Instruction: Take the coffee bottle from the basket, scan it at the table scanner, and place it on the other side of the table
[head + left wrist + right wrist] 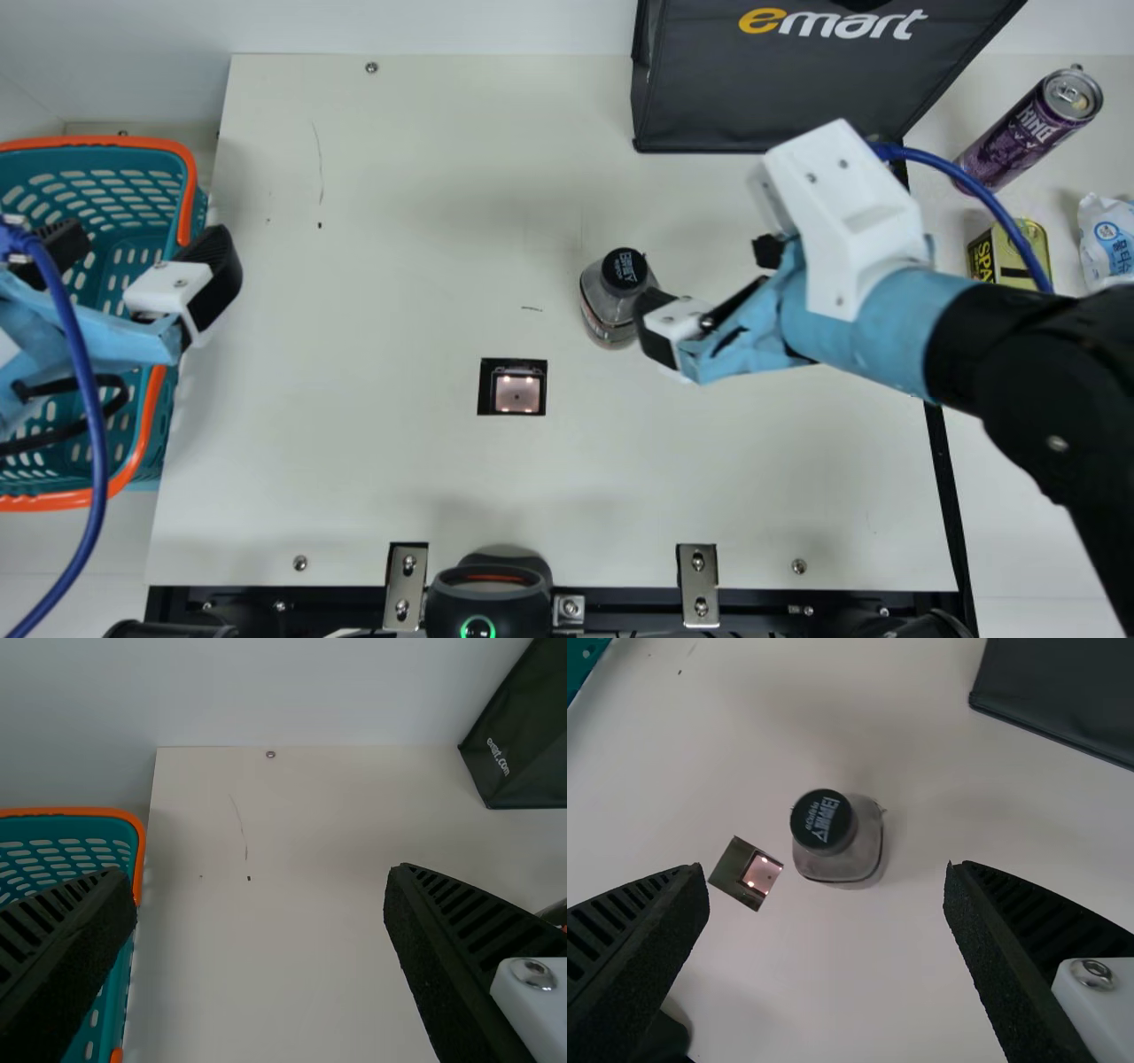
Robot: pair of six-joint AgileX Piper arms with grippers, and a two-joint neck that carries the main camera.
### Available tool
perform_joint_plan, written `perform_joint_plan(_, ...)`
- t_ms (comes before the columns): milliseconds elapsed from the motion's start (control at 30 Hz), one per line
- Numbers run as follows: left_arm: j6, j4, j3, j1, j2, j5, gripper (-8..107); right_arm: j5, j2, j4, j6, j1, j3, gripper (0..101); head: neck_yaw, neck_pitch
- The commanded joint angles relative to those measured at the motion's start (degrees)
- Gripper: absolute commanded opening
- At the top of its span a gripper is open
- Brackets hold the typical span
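The coffee bottle [609,306], dark-capped, stands upright on the table, right of and behind the table scanner [512,387] in the main view. My right gripper [711,288] is open just right of the bottle, one finger overlapping its edge. In the right wrist view the bottle [840,842] shows between the spread fingers of my right gripper [826,875], near the scanner [749,873]; touching cannot be told. Over the right side of the basket [188,177] is my left gripper [137,257], open. The left wrist view shows bare table between the fingers of my left gripper [260,880].
A black bag [771,80] stands at the back right. Beyond the table's right edge are a purple can [1019,137], a yellow tin [1010,252] and a white-blue packet [1107,239]. A black device [487,598] sits at the front edge, between metal brackets.
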Motion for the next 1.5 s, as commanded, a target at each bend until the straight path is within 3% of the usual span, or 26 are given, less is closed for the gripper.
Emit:
perform_joint_plan(0,0.00,0.00,0.00,0.00,0.00,0.00,90,-1.57,1.14,-0.95,1.71,2.08,-0.03,95,0.09,-1.66)
perform_joint_plan(267,0.00,0.00,0.00,0.00,0.00,0.00,90,-7.19,4.12,-5.89,6.03,6.89,1.18,95,0.09,-1.66)
perform_joint_plan(767,0.00,0.00,0.00,0.00,0.00,0.00,90,-16.58,6.91,-18.32,15.15,14.07,7.42,95,0.09,-1.66)
perform_joint_plan(1067,0.00,0.00,0.00,0.00,0.00,0.00,90,-19.90,8.42,-23.16,20.43,15.66,10.68,95,0.09,-1.66)
perform_joint_plan(1467,0.00,0.00,0.00,0.00,0.00,0.00,90,-22.65,9.39,-24.92,24.48,15.79,12.46,95,0.09,-1.66)
